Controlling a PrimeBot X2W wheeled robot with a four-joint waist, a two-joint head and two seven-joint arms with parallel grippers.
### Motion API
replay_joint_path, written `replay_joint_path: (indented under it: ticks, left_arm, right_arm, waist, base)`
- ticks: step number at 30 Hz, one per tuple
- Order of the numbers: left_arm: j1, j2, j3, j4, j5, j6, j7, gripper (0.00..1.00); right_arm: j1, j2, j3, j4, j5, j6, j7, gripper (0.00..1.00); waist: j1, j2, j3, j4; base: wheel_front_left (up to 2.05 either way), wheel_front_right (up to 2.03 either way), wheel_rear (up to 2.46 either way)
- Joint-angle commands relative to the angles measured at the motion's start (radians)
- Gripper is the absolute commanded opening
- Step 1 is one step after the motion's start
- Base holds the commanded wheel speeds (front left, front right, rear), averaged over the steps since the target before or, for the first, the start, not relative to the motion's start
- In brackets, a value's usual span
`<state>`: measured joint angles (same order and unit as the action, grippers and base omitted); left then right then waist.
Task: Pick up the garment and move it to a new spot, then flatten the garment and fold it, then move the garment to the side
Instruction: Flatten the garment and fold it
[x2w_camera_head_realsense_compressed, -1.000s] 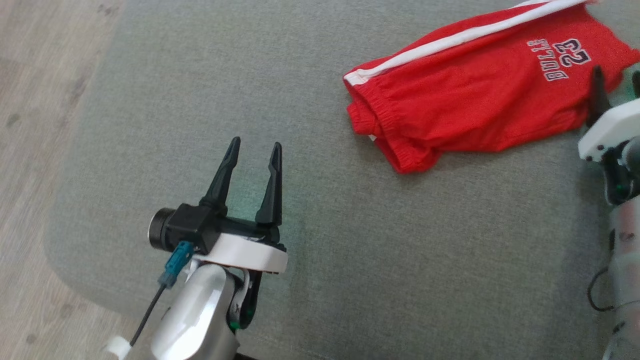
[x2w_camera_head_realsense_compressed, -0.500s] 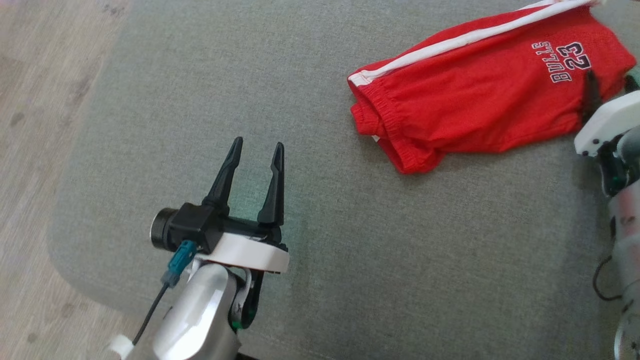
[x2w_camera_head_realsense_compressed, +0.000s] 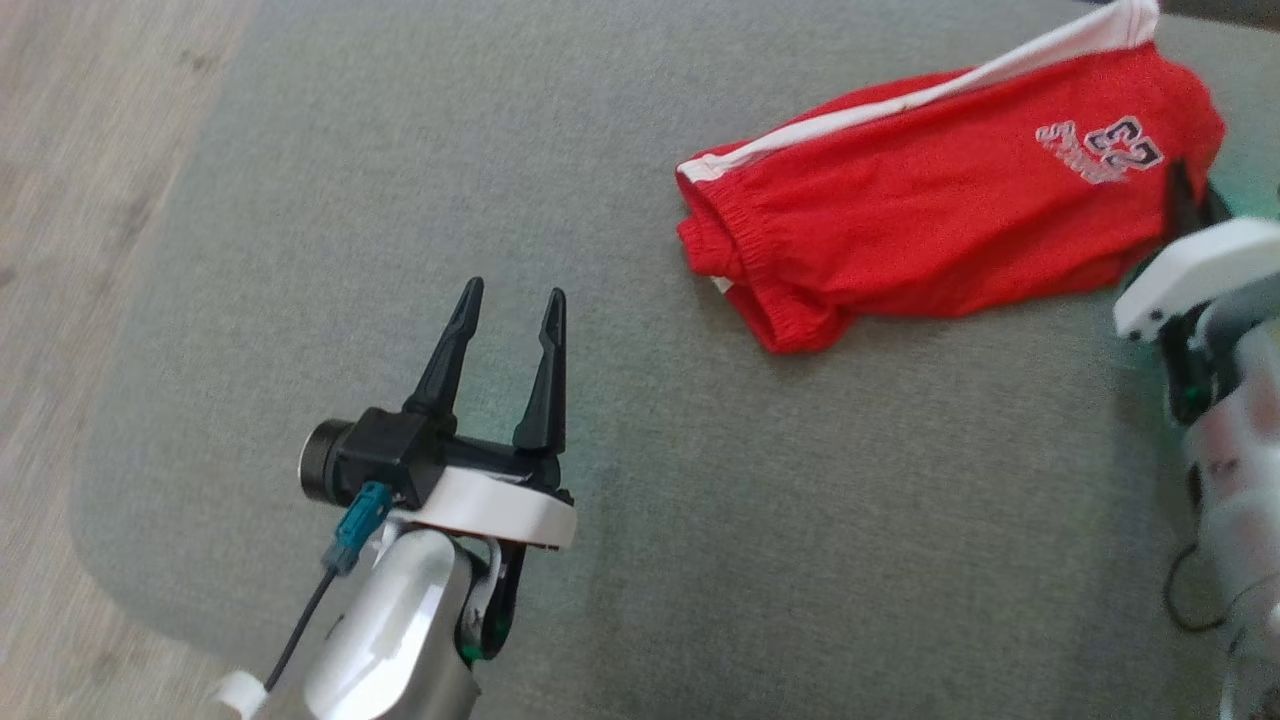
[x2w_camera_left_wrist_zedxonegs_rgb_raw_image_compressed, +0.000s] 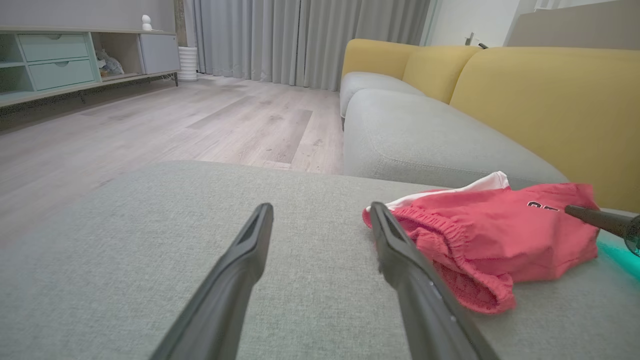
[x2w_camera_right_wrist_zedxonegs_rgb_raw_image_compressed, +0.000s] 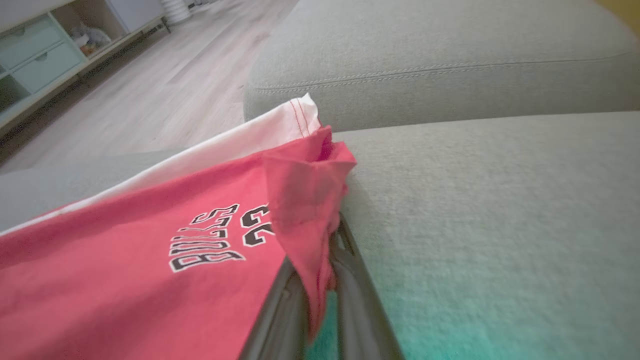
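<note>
"BULLS" in dark white-edged letters on the red shorts (x2w_camera_right_wrist_zedxonegs_rgb_raw_image_compressed: 125, 300), number "23" alongside

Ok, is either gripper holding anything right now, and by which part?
The right gripper is shut on the red shorts, pinching a folded corner of the leg hem beside the printed number. The left gripper is open, holding nothing.

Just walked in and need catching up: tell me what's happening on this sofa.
A two-armed robot is working on red shorts lying on the grey sofa cushion. Its right end effector is shut on a fold of fabric at the leg end, beside the printed number, while the rest of the garment lies on the cushion. The left end effector is open over bare cushion, apart from the shorts.
</note>
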<state>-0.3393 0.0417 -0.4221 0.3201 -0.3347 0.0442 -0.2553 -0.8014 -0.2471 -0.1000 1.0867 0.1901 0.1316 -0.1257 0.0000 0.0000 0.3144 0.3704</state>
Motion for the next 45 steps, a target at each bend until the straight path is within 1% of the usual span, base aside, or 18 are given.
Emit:
replay_joint_path:
  ticks: [1,6,9,14,15,17,21,26,32,35,40,45]
  left_arm:
    - [-0.003,0.009,0.035,-0.022,0.0,0.004,-0.006,1.0]
    - [0.029,0.009,0.057,-0.009,0.015,0.001,-0.006,1.0]
    - [0.049,0.009,0.075,0.0,0.029,-0.007,-0.006,1.0]
    - [0.071,0.009,0.087,0.01,0.044,-0.02,-0.006,1.0]
    - [0.071,0.009,0.087,0.01,0.044,-0.02,-0.006,1.0]
    - [0.077,0.009,0.088,0.011,0.044,-0.02,-0.006,1.0]
    - [0.088,0.009,0.088,0.013,0.045,-0.024,-0.006,1.0]
    - [0.096,0.009,0.082,0.019,0.044,-0.028,-0.006,1.0]
    - [0.092,0.009,0.078,0.032,0.043,-0.032,-0.006,1.0]
    - [0.092,0.009,0.076,0.037,0.042,-0.031,-0.006,1.0]
    - [0.097,0.009,0.073,0.046,0.044,-0.031,-0.006,1.0]
    - [0.103,0.009,0.07,0.051,0.044,-0.03,-0.006,1.0]
  right_arm:
    - [0.024,0.018,0.025,-0.036,0.021,-0.001,-0.03,0.0]
    - [0.126,0.052,0.024,-0.076,0.097,-0.001,-0.087,0.0]
    - [0.187,0.059,0.015,-0.099,0.103,-0.001,-0.105,0.0]
    - [0.269,0.071,-0.065,-0.138,0.103,-0.001,-0.123,0.0]
    - [0.269,0.071,-0.065,-0.138,0.103,-0.001,-0.123,0.0]
    - [0.295,0.074,-0.103,-0.151,0.095,-0.001,-0.126,0.0]
    - [0.336,0.1,-0.159,-0.177,0.094,-0.001,-0.127,0.0]
    - [0.354,0.119,-0.185,-0.204,0.091,-0.001,-0.116,0.0]
    - [0.331,0.136,-0.169,-0.251,0.101,-0.001,-0.107,0.0]
    - [0.31,0.151,-0.143,-0.281,0.122,-0.001,-0.105,0.0]
    - [0.284,0.178,-0.049,-0.337,0.17,-0.001,-0.102,0.0]
    - [0.264,0.192,0.06,-0.385,0.231,-0.001,-0.101,0.0]
  waist:
    - [0.0,0.0,-0.034,-0.029]
    - [0.0,0.0,-0.098,-0.087]
    - [0.0,0.0,-0.128,-0.125]
    - [0.0,0.0,-0.16,-0.167]
    - [0.0,0.0,-0.16,-0.167]
    - [0.0,0.0,-0.167,-0.177]
    - [0.0,0.0,-0.172,-0.185]
    - [0.0,0.0,-0.172,-0.183]
    - [0.0,0.0,-0.177,-0.161]
    - [0.0,0.0,-0.186,-0.146]
    - [0.0,0.0,-0.208,-0.112]
    - [0.0,0.0,-0.224,-0.065]
  base:
    - [0.0,0.0,0.0]
    - [0.0,0.0,0.0]
    - [0.0,0.0,0.0]
    - [0.0,0.0,0.0]
    - [0.0,0.0,0.0]
    - [0.0,0.0,0.0]
    - [0.0,0.0,0.0]
    - [0.0,0.0,0.0]
    - [0.0,0.0,0.0]
    - [0.0,0.0,0.0]
    - [0.0,0.0,0.0]
    - [0.0,0.0,0.0]
